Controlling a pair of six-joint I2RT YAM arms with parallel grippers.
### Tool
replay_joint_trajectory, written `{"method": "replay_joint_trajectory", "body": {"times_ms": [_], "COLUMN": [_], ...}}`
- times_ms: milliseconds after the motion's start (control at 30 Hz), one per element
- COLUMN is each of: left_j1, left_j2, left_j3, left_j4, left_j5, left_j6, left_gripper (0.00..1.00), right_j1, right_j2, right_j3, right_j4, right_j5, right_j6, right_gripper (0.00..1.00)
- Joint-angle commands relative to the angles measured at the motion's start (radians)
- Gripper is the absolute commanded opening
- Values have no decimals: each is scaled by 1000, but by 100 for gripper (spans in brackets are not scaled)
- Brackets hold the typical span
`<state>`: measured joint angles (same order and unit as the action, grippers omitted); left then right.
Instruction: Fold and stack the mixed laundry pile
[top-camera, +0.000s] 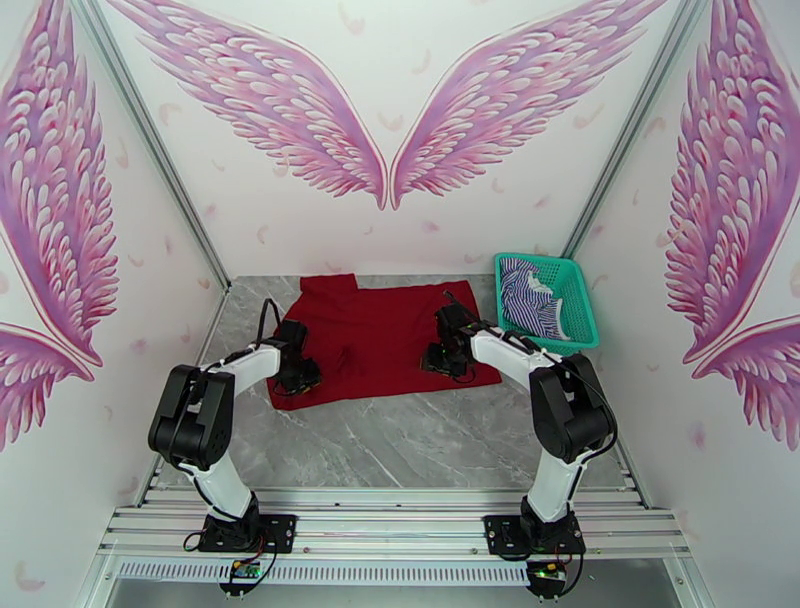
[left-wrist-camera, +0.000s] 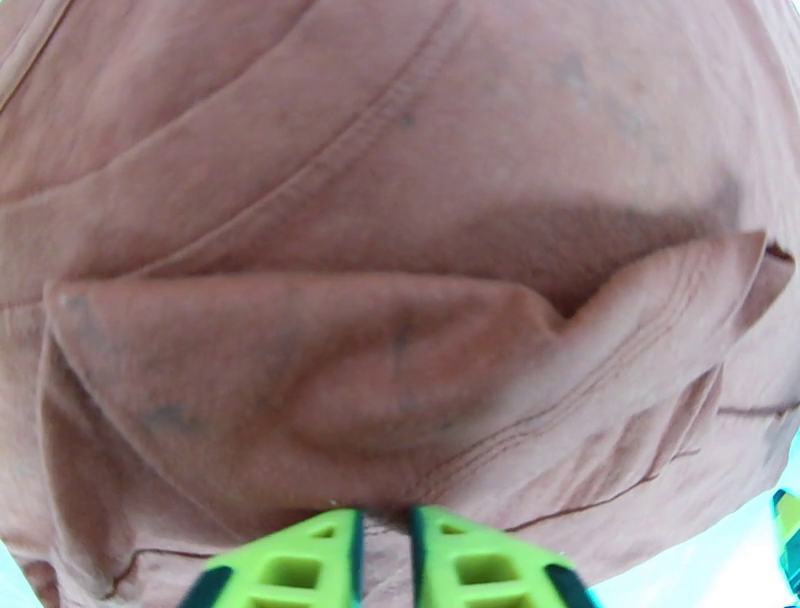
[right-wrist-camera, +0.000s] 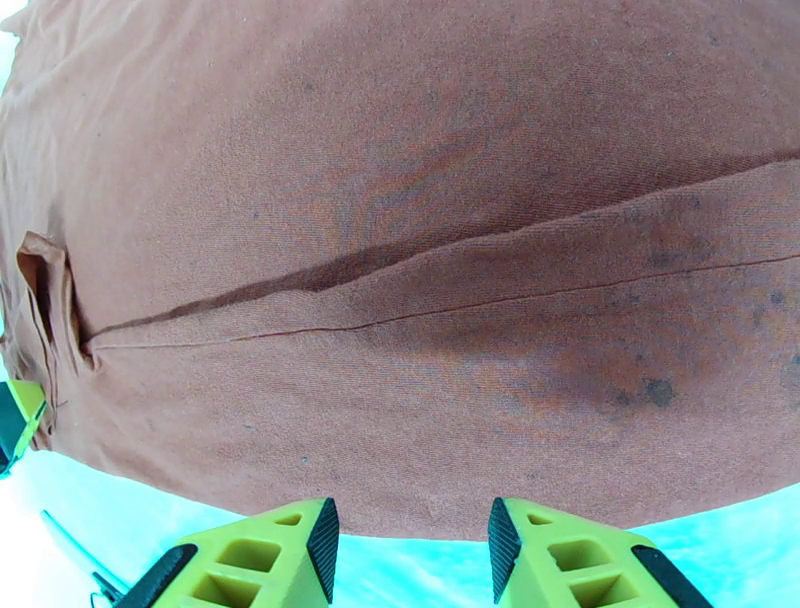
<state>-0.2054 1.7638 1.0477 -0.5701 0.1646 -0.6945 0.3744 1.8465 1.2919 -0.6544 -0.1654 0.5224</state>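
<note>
The dark red T-shirt (top-camera: 385, 330) lies spread flat on the grey marble table. My left gripper (top-camera: 300, 377) sits at the shirt's near left corner. In the left wrist view its green fingers (left-wrist-camera: 300, 565) are pressed almost together, and the left gripper (left-wrist-camera: 385, 522) pinches a raised fold of the red T-shirt (left-wrist-camera: 400, 250). My right gripper (top-camera: 443, 358) hovers over the shirt's near right part. In the right wrist view the right gripper (right-wrist-camera: 412, 530) stands open at the near hem of the red T-shirt (right-wrist-camera: 420, 250), with a long crease across the cloth. The striped shirt (top-camera: 528, 293) lies crumpled in the basket.
A teal mesh basket (top-camera: 580, 300) stands at the table's far right, close to the right wall. Bare marble table (top-camera: 420, 440) stretches between the shirt and the arm bases. Winged walls close in the back and both sides.
</note>
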Motion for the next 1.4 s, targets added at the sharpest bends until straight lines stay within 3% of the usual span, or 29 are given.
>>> {"method": "replay_joint_trajectory", "body": {"times_ms": [0, 200, 333, 667, 967, 1200, 1367], "left_j1": [-6, -16, -15, -33, -55, -57, -55], "left_j2": [-21, -73, -132, -73, 2, -6, -20], "left_j3": [9, 23, -3, -20, 11, 29, 60], "left_j4": [-2, -94, -149, -100, -83, -99, -137], "left_j5": [-6, -63, -106, -86, -81, -97, -106], "left_j6": [5, 27, 37, 21, 19, 24, 35], "left_gripper": [2, 0, 20, 30, 30, 18, 17], "right_j1": [7, 7, 6, 8, 8, 8, 8], "right_j2": [2, -1, -1, 11, 5, 6, 16], "right_j3": [2, 3, -6, 4, -5, -2, 17], "right_j4": [-2, -5, -1, 6, 4, 1, -8], "right_j5": [2, 3, 4, -6, 0, 1, 0], "right_j6": [-6, -3, 0, 5, 4, 1, -2], "right_gripper": [47, 47, 47, 47, 47, 47, 47]}}
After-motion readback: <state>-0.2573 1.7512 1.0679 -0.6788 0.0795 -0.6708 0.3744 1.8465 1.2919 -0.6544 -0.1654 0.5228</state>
